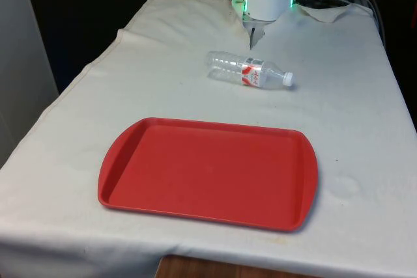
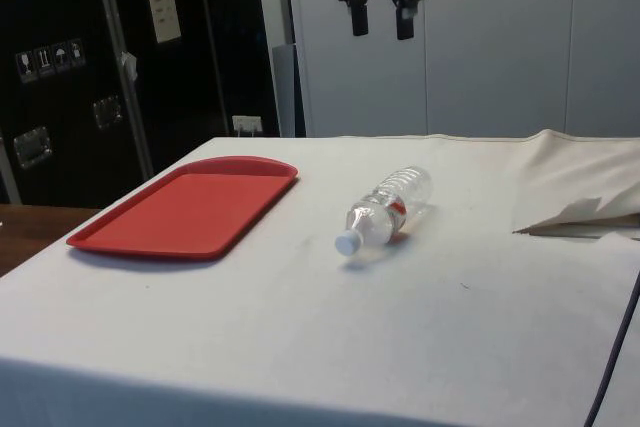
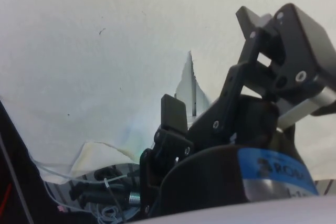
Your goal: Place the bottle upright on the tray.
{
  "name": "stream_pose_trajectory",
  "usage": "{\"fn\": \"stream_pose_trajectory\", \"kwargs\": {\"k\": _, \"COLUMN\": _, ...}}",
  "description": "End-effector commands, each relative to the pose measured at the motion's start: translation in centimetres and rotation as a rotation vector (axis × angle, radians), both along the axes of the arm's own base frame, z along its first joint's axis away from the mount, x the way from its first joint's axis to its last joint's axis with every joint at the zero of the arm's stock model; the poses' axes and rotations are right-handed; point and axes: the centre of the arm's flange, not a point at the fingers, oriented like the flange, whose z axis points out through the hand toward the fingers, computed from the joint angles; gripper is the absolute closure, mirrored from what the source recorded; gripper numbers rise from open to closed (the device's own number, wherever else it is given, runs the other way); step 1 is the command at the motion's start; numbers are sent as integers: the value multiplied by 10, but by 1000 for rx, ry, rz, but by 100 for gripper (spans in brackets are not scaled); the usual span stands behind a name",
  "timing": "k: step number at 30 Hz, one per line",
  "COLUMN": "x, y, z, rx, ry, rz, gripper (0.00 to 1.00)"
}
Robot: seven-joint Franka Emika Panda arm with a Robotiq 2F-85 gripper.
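Nearest on the white-clothed worktop (image 1: pixel 365 128): one red tray (image 1: pixel 208 172), flat, shallow-rimmed, nothing on it. Beyond the tray's far edge, apart from it: one clear plastic bottle (image 1: pixel 251 71) lying on its side, white cap (image 1: pixel 288 79) toward the front view's right, base toward the front view's left, a red-and-white label around the middle. Farthest and highest: one black gripper (image 2: pixel 381 21) hanging well above the worktop, fingers (image 2: pixel 358 17) parted, nothing between them, pointing down, nowhere near the bottle.

Handling, judged from looks alone: see-through and seemingly empty, so probably very light; thin ribbed walls likely to dent or crackle under a hard squeeze; round and smooth, so liable to roll or squirt out sideways when pinched. Best hold probably across the body near the label, where the wall looks straighter, or closer to the stiffer neck. Firm but gentle closing advised. Turning from lying to standing needed before setting down; narrow base, light weight, so easily tipped on release.

Count: one tray, one bottle, one cap, one gripper with two fingers.
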Motion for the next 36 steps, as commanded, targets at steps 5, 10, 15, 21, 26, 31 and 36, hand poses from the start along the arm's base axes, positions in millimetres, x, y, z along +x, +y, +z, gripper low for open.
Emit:
{"fn": "stream_pose_trajectory", "kwargs": {"k": 5, "x": 0, "y": 1, "z": -1, "rx": 0, "ry": -1, "rz": 46, "gripper": 0}}
{"fn": "stream_pose_trajectory", "kwargs": {"k": 10, "x": 0, "y": 1, "z": -1, "rx": 0, "ry": 1, "rz": 87, "gripper": 0}}
{"fn": "stream_pose_trajectory", "kwargs": {"k": 15, "x": 0, "y": 1, "z": -1, "rx": 0, "ry": 1, "rz": 134, "gripper": 0}}
{"fn": "stream_pose_trajectory", "kwargs": {"k": 21, "x": 0, "y": 1, "z": -2, "rx": 0, "ry": 4, "rz": 173, "gripper": 0}}
{"fn": "stream_pose_trajectory", "kwargs": {"k": 26, "x": 0, "y": 1, "z": -2, "rx": 0, "ry": 5, "rz": 213, "gripper": 0}}
{"fn": "stream_pose_trajectory", "kwargs": {"k": 31, "x": -1, "y": 1, "z": -3, "rx": -1, "ry": 7, "rz": 261, "gripper": 0}}
{"fn": "stream_pose_trajectory", "kwargs": {"k": 36, "x": -1, "y": 1, "z": -4, "rx": -1, "ry": 8, "rz": 293, "gripper": 0}}
